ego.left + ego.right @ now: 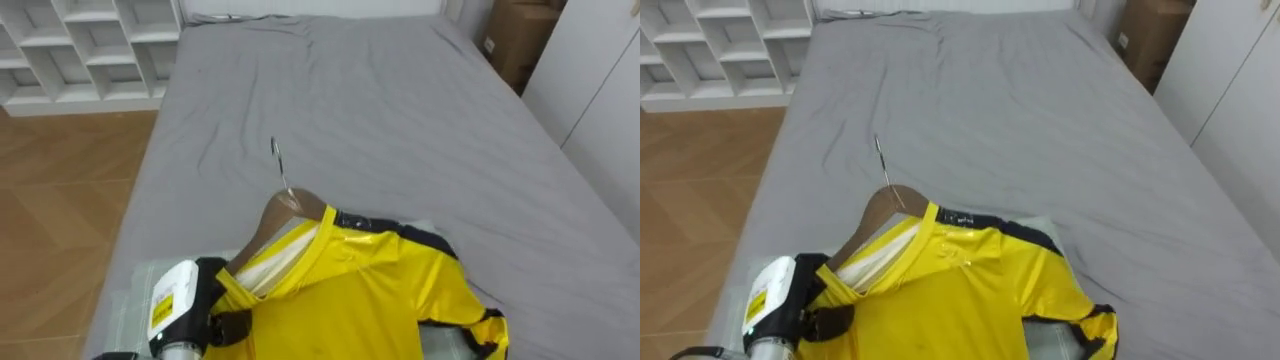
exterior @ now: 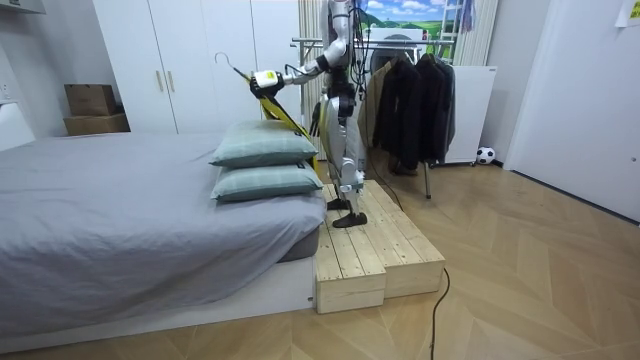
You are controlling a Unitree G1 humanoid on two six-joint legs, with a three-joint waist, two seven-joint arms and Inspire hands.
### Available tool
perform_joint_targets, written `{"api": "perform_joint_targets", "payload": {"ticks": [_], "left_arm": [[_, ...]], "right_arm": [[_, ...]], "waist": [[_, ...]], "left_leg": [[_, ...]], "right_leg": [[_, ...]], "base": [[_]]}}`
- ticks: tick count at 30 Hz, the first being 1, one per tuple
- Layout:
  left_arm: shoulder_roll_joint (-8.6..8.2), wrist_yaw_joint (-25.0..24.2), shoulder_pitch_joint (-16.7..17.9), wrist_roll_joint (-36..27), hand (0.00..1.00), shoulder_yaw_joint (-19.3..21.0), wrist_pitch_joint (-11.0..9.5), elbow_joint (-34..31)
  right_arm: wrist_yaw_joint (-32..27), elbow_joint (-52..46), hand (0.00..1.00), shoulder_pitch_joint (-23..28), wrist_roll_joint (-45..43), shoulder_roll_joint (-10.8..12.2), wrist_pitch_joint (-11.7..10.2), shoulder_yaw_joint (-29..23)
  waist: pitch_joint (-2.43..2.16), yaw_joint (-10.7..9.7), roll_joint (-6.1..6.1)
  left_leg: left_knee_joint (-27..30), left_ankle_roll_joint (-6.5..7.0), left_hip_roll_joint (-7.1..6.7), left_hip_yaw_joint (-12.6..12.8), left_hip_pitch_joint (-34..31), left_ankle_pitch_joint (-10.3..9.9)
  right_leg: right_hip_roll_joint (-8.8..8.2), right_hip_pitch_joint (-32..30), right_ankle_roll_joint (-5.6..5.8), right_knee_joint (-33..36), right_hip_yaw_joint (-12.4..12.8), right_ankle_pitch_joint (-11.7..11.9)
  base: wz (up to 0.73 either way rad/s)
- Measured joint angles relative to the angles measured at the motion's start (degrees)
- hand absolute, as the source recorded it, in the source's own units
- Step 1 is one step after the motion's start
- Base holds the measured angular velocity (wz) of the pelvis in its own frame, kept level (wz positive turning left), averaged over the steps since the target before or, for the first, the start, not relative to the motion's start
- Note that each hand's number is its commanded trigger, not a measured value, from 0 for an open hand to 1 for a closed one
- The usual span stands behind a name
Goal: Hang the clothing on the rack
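Yellow shirt [image 1: 370,290] sits on the wooden hanger [image 1: 285,215] above the grey bed [image 1: 400,110], with the left hand [image 1: 222,318] curled round the hanger's end. Room view: hanger held out over the pillows [image 2: 262,165], clothes rack [image 2: 305,42] behind. Swing round carelessly and the shirt could slide off.

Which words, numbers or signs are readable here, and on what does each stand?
Nothing can be read.
Yellow label by the left hand: print too blurred.
Collar tag of the shirt: too small.
Sticker on the box: too small.
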Motion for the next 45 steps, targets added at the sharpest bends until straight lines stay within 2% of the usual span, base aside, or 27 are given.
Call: {"api": "perform_joint_targets", "payload": {"ticks": [4, 12, 16, 29, 33, 36, 41, 45], "left_arm": [[0.94, 0.2, 2.2, 0.6, 1.00, 0.4, 0.0, -4.2], [1.17, 0.1, 3.4, 1.4, 1.00, 0.1, -0.1, -10.2], [2.15, 0.1, 3.8, 0.9, 1.00, 0.2, -0.1, -13.7], [2.25, 0.1, 3.9, 0.8, 1.00, 1.7, -0.2, -14.8], [2.33, 0.5, 3.9, 0.9, 1.00, 3.3, -0.5, -15.4], [2.41, 1.2, 3.9, 0.9, 1.00, 4.6, -0.6, -15.4], [3.16, 1.6, 4.0, 1.0, 1.00, 4.8, -0.6, -16.5], [5.34, 2.8, 4.1, 1.0, 1.00, 6.1, -1.1, -19.9]], "right_arm": [[0.1, 0.1, 0.00, 0.6, -0.3, -0.3, 0.0, -0.1], [1.1, -0.1, 0.00, 1.8, 0.7, -0.5, -0.1, -1.4], [1.2, -0.1, 0.00, 2.4, 1.9, -0.5, 0.1, -2.4], [1.2, 0.0, 0.00, 3.7, 1.9, -0.5, 0.1, -5.4], [1.2, 0.4, 0.00, 3.9, 1.4, -0.7, 0.1, -7.4], [0.4, 0.6, 0.00, 4.1, 0.9, -1.3, 0.1, -8.2], [-2.4, 3.1, 0.00, 3.9, -1.6, -3.6, 0.2, -10.5], [-6.0, 2.9, 0.00, 4.1, -7.2, -5.0, 0.7, -13.5]], "waist": [[-0.15, 0.1, 0.11], [-0.34, 0.0, 0.27], [-0.47, 0.2, 0.52], [-0.65, 0.1, 0.32], [-0.68, 0.0, 0.29], [-0.65, 0.0, 0.34], [-0.56, -0.1, 0.16], [-0.21, -0.2, -0.61]], "left_leg": [[-0.1, 0.00, -0.09, -0.1, 1.7, 0.0], [-0.3, 0.00, -0.37, -0.9, 3.4, 0.0], [-0.6, 0.01, -0.46, -0.9, 4.5, 0.0], [-0.7, 0.03, -0.61, -0.8, 5.9, 0.0], [-0.7, 0.03, -0.61, -0.6, 6.0, 0.0], [-0.7, 0.03, -0.56, 0.0, 6.1, 0.0], [-0.7, 0.04, -0.63, -0.5, 6.1, 0.0], [-0.7, 0.04, -0.56, -0.9, 6.2, 0.0]], "right_leg": [[-0.06, 1.9, 0.03, -0.1, 0.0, -0.3], [-0.24, 4.1, 0.15, -0.9, -0.5, -0.4], [-0.29, 4.8, 0.25, -1.0, -0.3, -0.5], [-0.34, 6.1, 0.46, -0.8, 0.2, -0.8], [-0.25, 6.1, 0.46, -0.8, 0.5, -0.8], [-0.18, 6.1, 0.46, -0.8, 0.9, -0.8], [-0.23, 6.2, 0.46, -0.8, 0.9, -0.8], [-0.14, 6.1, 0.38, -0.7, 0.9, -0.9]], "base": [[0.01], [0.04], [0.00], [0.00], [-0.02], [-0.04], [0.02], [0.00]]}}
